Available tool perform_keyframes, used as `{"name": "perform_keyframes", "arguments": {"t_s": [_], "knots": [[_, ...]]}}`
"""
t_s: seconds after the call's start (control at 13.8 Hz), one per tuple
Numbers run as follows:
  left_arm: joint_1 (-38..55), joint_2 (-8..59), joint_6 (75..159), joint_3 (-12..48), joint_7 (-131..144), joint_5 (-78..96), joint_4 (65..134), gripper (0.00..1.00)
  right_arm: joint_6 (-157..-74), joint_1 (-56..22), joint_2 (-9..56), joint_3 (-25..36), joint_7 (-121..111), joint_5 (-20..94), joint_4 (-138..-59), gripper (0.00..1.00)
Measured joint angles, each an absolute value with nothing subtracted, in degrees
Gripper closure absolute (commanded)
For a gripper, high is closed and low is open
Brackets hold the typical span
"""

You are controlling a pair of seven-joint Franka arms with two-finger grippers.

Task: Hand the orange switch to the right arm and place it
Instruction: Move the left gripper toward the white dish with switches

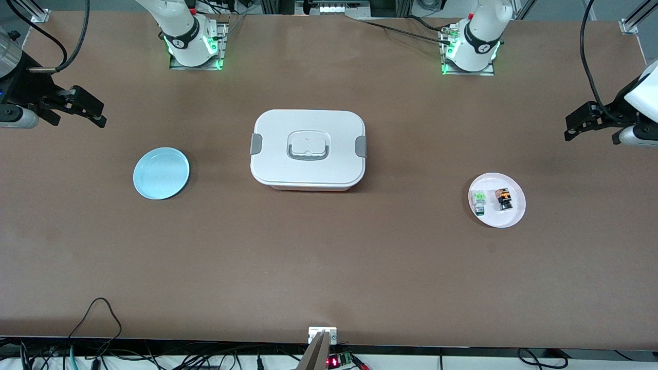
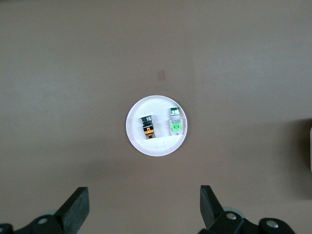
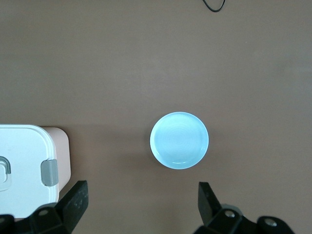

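the right gripper [image 1: 87,110] hangs in the air above the bare table [image 1: 329,267] at the right arm's end, its fingers [image 3: 75,201] spread wide with nothing between them; the right arm waits there. toward that same end, resting flat on the table, is a light blue plate [image 1: 161,173], and the right wrist view looks straight down on it [image 3: 179,140] between the open fingertips. at the middle of the table sits a white lidded box [image 1: 308,149] with grey side latches and a recessed handle on its lid, its lid closed; a corner of it also shows in the right wrist view [image 3: 27,168]. toward the left arm's end lies a white plate [image 1: 511,216], and on it the green-and-white switch [image 1: 479,202] lies beside the orange switch [image 1: 504,199], the two apart and lying on their sides, the orange one closer to the left arm's end. the left wrist view shows the same plate [image 2: 157,148] with the orange switch [image 2: 147,126] and the green-and-white switch [image 2: 175,124] side by side. the left gripper [image 1: 581,122] hangs above the table at the left arm's end, its fingers [image 2: 209,202] wide apart and holding nothing.
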State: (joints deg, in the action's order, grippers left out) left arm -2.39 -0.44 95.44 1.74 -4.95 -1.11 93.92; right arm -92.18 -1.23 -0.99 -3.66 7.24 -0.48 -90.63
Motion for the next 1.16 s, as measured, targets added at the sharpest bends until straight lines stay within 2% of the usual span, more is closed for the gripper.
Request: {"name": "perform_keyframes", "arguments": {"t_s": [1.16], "knots": [[-2.4, 0.8, 95.4, 1.7, -5.0, -1.1, 93.9, 0.0, -88.8, -1.2, -0.7, -4.1, 7.2, -0.5, -89.6, 0.0]]}}
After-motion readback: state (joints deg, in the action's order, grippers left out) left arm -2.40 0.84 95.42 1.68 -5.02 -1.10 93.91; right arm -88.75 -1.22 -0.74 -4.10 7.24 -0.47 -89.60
